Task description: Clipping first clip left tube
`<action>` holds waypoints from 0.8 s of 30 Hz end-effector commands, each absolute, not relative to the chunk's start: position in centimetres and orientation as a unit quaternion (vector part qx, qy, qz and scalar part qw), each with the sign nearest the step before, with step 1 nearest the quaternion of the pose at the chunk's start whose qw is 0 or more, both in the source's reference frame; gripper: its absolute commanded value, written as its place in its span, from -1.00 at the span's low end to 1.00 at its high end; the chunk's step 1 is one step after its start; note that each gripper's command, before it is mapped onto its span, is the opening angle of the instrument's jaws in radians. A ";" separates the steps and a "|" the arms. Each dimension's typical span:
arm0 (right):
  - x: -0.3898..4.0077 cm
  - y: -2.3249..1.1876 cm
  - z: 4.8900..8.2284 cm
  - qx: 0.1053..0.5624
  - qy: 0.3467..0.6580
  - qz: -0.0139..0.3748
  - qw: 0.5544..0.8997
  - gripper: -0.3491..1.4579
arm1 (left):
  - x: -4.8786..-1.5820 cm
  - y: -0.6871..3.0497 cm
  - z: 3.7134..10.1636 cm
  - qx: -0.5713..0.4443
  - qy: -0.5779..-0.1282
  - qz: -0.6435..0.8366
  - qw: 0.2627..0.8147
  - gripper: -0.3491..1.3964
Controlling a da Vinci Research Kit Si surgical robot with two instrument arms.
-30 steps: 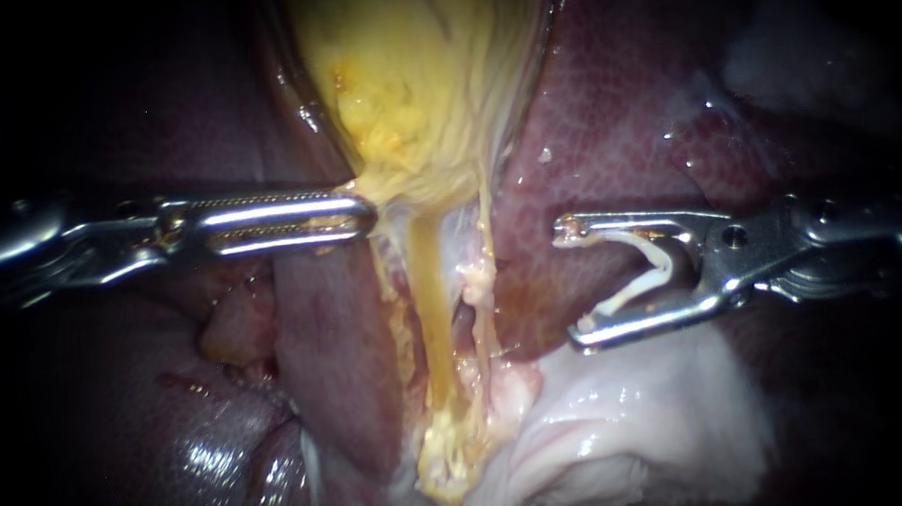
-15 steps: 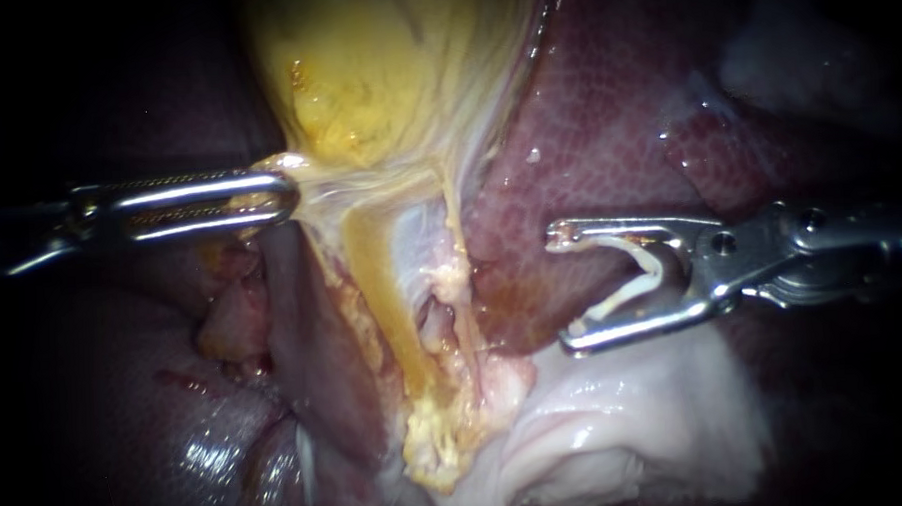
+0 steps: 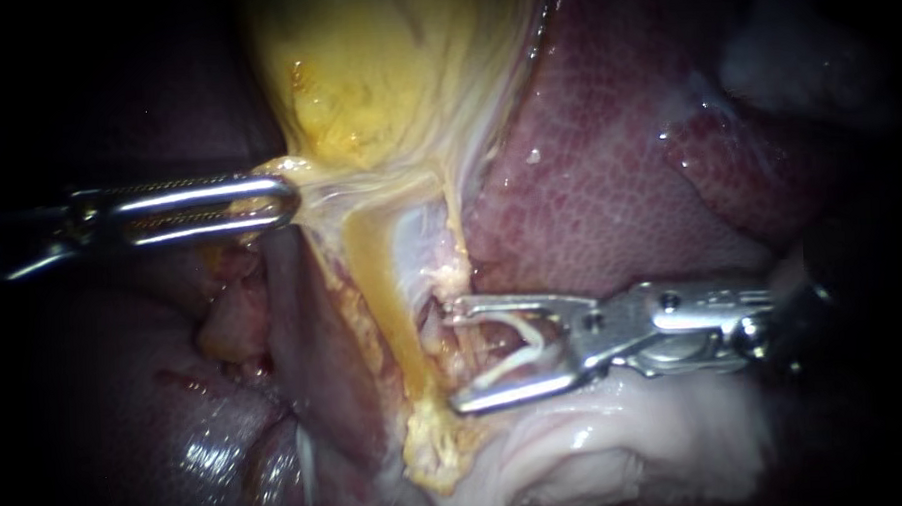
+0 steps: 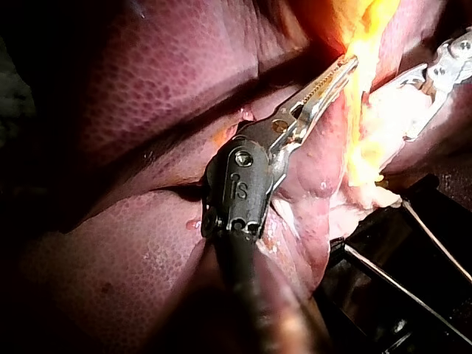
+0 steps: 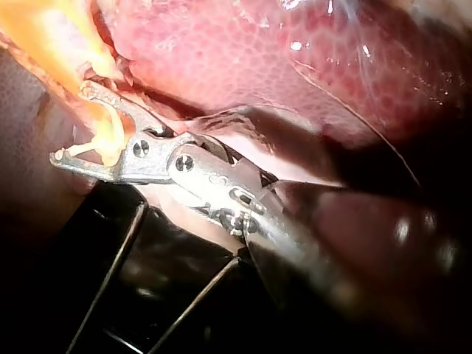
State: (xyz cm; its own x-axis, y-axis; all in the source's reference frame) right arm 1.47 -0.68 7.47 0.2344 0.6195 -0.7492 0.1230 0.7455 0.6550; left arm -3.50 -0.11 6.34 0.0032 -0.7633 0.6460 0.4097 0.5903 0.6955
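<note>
My left instrument (image 3: 274, 201) is shut on the yellow gallbladder (image 3: 385, 75) at its lower neck and holds it out to the left. Below it a yellow tube (image 3: 388, 305) runs down, the left one, with a thin pale strand (image 3: 458, 245) to its right. My right instrument (image 3: 455, 356) has its jaws open with a white clip (image 3: 519, 349) lying in them. Its tips sit just right of the yellow tube, around the pale lumpy tissue. In the right wrist view yellow tissue (image 5: 110, 133) stands between the open jaws (image 5: 70, 124). The left wrist view shows the left jaws (image 4: 335, 77) closed on yellow tissue.
Dark red liver (image 3: 608, 167) fills the right and upper right, more liver (image 3: 177, 433) the lower left. Pale white tissue (image 3: 618, 447) lies under the right instrument. A dark frame with thin rods (image 5: 125, 251) sits below the tissue.
My right instrument has moved left and down from over the liver to the tubes, clip still in its open jaws. The left instrument pulled the gallbladder leftward, then held still.
</note>
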 end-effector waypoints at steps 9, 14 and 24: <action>1.54 -0.67 7.74 0.316 0.586 0.175 0.725 0.05 | -3.55 -0.16 6.29 0.161 -0.566 -0.421 0.690 -1.00; 1.60 -0.67 7.73 0.325 0.587 0.168 0.722 0.05 | -3.58 -0.16 6.28 0.162 -0.566 -0.420 0.690 -1.00; 1.62 -0.70 7.68 0.390 0.585 0.135 0.698 0.05 | -3.57 -0.11 6.32 0.164 -0.567 -0.419 0.690 -1.00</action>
